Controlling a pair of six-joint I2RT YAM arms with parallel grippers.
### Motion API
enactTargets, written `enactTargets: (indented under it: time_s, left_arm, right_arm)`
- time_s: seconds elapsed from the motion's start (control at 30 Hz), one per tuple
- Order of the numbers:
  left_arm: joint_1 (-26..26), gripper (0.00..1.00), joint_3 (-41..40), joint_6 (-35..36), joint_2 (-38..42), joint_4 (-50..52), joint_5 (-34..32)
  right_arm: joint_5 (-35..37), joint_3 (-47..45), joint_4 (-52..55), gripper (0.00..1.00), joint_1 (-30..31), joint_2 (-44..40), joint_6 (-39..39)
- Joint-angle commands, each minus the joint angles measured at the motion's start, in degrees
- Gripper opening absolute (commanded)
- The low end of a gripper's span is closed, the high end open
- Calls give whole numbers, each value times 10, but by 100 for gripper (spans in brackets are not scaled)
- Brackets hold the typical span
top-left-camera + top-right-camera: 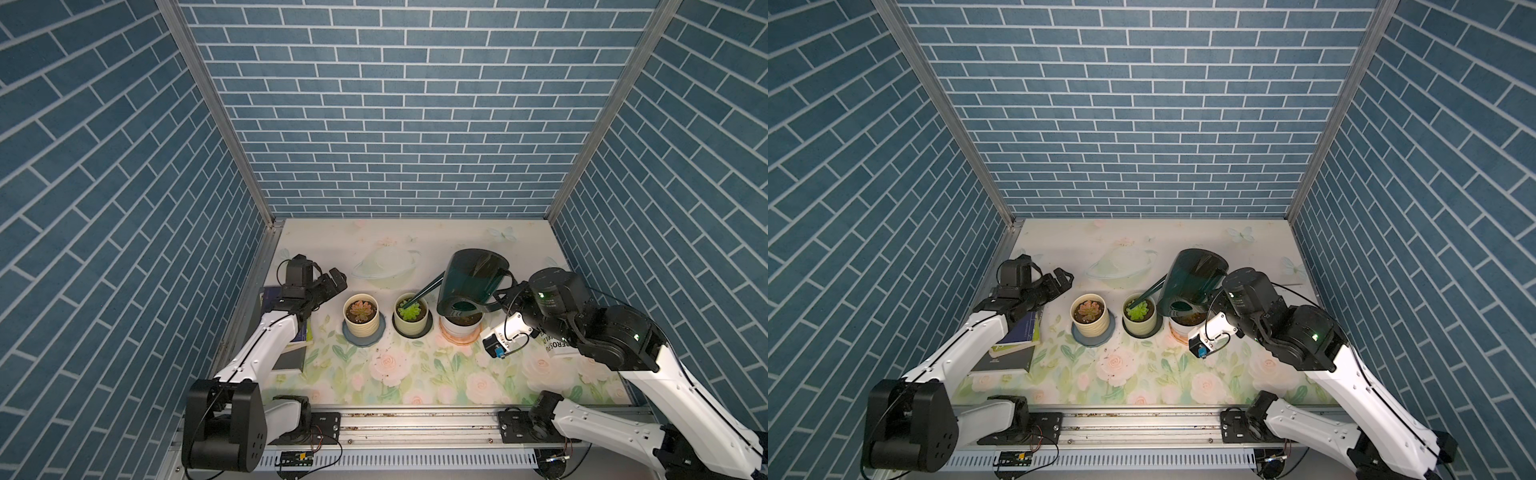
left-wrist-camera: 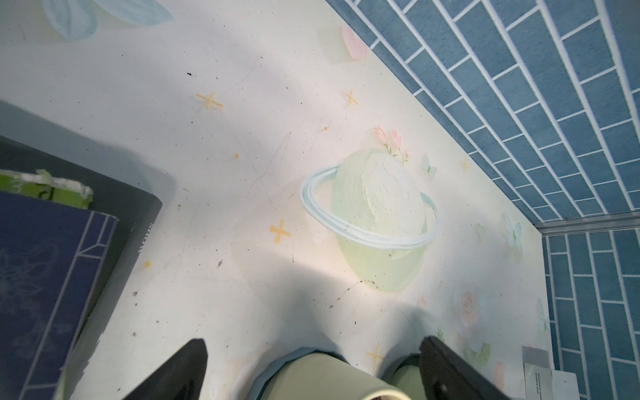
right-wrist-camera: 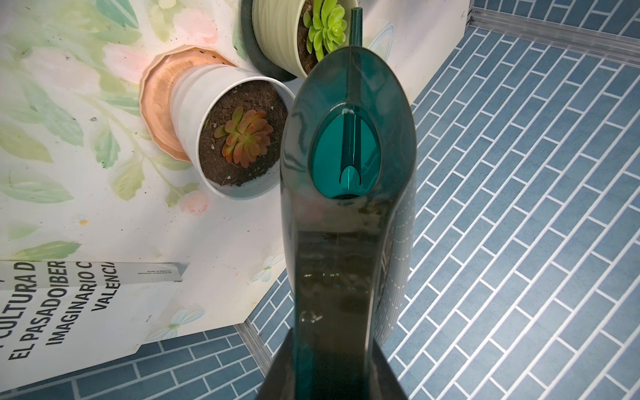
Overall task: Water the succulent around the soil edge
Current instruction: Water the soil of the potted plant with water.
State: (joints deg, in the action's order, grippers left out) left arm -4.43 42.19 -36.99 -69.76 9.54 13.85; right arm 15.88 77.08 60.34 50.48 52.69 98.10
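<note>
My right gripper [image 1: 505, 297] [image 3: 334, 367] is shut on the handle of a dark teal watering can [image 1: 473, 278] [image 1: 1192, 276] [image 3: 349, 138]. The can is tipped to the left. Its thin spout [image 1: 419, 294] [image 3: 356, 24] ends over the middle cream pot [image 1: 411, 326] [image 1: 1140, 326], right beside the green succulent [image 1: 408, 312] [image 3: 325, 29]. I cannot make out any water flowing. My left gripper [image 1: 332, 284] [image 1: 1061, 280] [image 2: 313, 343] hangs open and empty just left of the left cream pot [image 1: 360, 326] [image 2: 332, 377].
The left pot holds a reddish succulent [image 1: 360, 309]. A white pot [image 1: 459, 328] [image 3: 194, 104] on a pink saucer [image 3: 156, 104] stands under the can with another reddish succulent [image 3: 246, 138]. Stacked books [image 1: 293, 332] lie under my left arm. A printed booklet [image 3: 69, 304] lies at the right wall.
</note>
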Motion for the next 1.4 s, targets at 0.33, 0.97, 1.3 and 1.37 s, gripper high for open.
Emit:
enactTargets:
  time_s: [0.33, 0.97, 1.3, 1.37]
  left_arm:
    - [-3, 100, 13, 6, -14, 3, 8]
    - [-3, 100, 51, -1, 7, 31, -9]
    - [-3, 100, 47, 12, 12, 33, -6]
    - [-3, 100, 45, 14, 15, 31, -5]
  right_arm:
    - [59, 37, -12, 0, -6, -21, 41]
    - [-3, 23, -2, 0, -10, -79, -17]
    - [-15, 8, -17, 0, -10, -54, -25]
    - [-10, 8, -29, 0, -10, -49, -25]
